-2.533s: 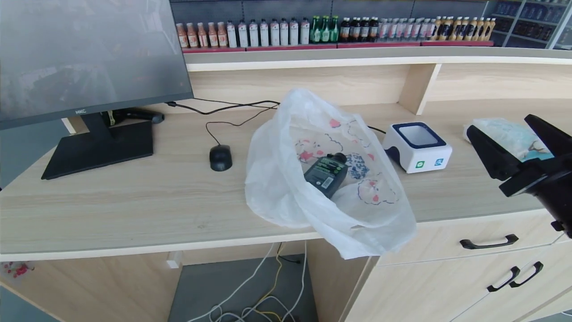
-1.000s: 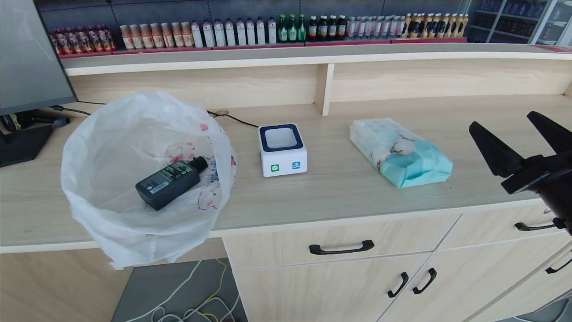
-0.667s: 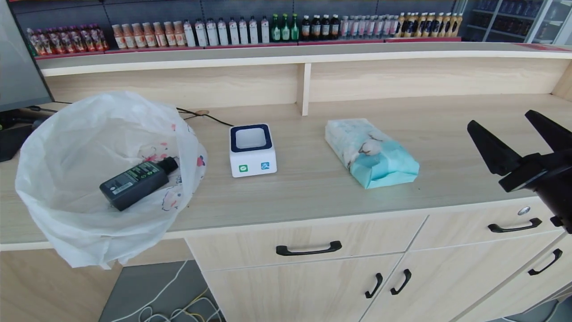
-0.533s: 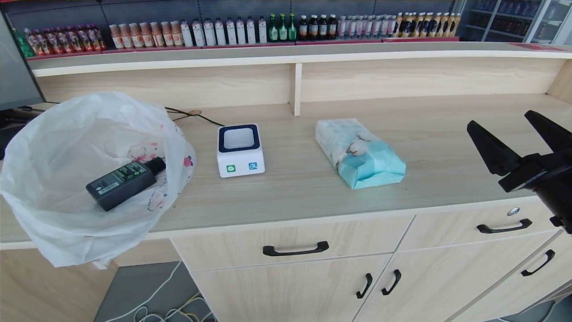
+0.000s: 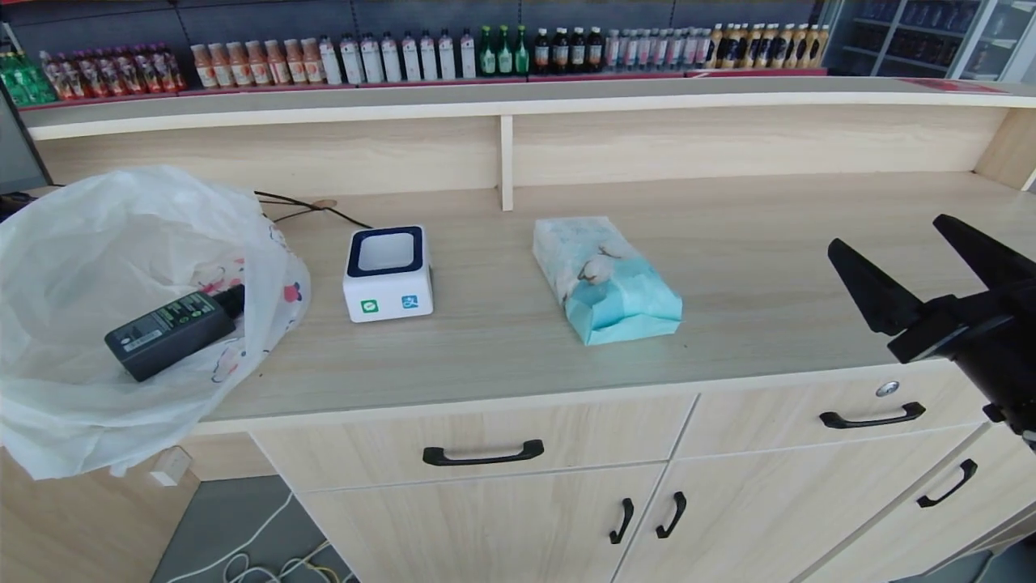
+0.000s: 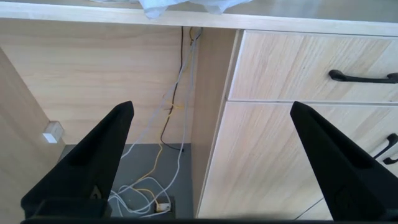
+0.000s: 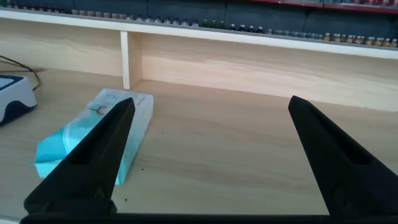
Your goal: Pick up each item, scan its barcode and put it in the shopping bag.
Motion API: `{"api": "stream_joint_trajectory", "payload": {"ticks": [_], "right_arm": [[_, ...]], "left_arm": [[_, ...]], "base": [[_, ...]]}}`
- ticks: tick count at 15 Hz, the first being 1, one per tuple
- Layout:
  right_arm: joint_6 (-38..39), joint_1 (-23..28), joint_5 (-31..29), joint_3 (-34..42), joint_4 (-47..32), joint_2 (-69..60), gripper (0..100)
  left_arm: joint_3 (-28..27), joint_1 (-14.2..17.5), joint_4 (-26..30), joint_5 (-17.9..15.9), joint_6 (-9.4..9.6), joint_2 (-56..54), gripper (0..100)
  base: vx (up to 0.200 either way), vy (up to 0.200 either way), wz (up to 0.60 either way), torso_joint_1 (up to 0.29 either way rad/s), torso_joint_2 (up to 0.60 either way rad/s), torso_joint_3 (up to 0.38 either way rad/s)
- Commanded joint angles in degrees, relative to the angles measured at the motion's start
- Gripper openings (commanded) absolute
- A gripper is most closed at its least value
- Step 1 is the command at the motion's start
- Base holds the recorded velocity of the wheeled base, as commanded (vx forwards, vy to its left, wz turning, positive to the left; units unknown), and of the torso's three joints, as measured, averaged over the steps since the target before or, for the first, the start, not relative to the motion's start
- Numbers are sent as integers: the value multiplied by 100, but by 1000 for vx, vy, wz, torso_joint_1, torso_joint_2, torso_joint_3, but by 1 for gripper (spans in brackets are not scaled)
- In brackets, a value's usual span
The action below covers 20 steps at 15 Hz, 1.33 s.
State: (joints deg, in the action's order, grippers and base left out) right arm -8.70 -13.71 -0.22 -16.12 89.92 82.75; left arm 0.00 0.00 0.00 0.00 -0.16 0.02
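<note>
A teal and white tissue pack (image 5: 603, 279) lies on the wooden counter (image 5: 769, 283), right of the white barcode scanner (image 5: 387, 274). At the counter's left end sits the white shopping bag (image 5: 97, 267), mouth open, with a black bottle (image 5: 170, 332) inside. My right gripper (image 5: 890, 235) hangs open and empty over the counter's right end, well right of the pack. In the right wrist view the right gripper (image 7: 211, 99) faces bare counter and the back ledge, with the tissue pack (image 7: 59, 152) and the scanner (image 7: 12, 90) off to the left. My left gripper (image 6: 211, 106) is open and empty below counter level, facing the cabinet front.
A raised back ledge with an upright divider (image 5: 507, 162) borders the counter. Bottles (image 5: 486, 53) line the shelf behind. Drawers and doors with black handles (image 5: 483, 453) sit under the counter. A cable (image 5: 307, 212) runs behind the bag. Loose wires (image 6: 168, 124) hang under the counter.
The whole head view has shifted right, so bag, scanner and tissue pack slid left in the picture and monitor and mouse left it. My right gripper stays open at the right.
</note>
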Motion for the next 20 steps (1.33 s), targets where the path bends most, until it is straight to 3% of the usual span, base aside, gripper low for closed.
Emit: {"api": "stream_joint_trajectory", "payload": {"ticks": [1,4,7,11,15,17,18,20], "right_arm": [[-8,0,-4,-14,8,57,100],[27,-8,13,3,8,127,100],[176,-439,66,30,8,409,100],[914,-1511,-22,-1280,8,1701,100],[1987,-1845,-479,-2326,8,2395,100],[2057,-1837,-470,-2590,8,2492,100],[2004,-1837,-488,-3249,8,2676,100],[1978,-1828,-479,-3644,8,2975,100]], "left_arm": [[0,0,0,0,-2,-2,100],[0,0,0,0,-2,-2,100],[0,0,0,0,-2,-2,100],[0,0,0,0,-2,-2,100],[0,0,0,0,-2,-2,100],[0,-9,0,0,-2,-2,100],[0,0,0,0,-2,-2,100],[0,0,0,0,-2,-2,100]], "base": [[0,0,0,0,0,0],[0,0,0,0,0,0],[0,0,0,0,0,0],[0,0,0,0,0,0],[0,0,0,0,0,0],[0,0,0,0,0,0],[0,0,0,0,0,0],[0,0,0,0,0,0]]}}
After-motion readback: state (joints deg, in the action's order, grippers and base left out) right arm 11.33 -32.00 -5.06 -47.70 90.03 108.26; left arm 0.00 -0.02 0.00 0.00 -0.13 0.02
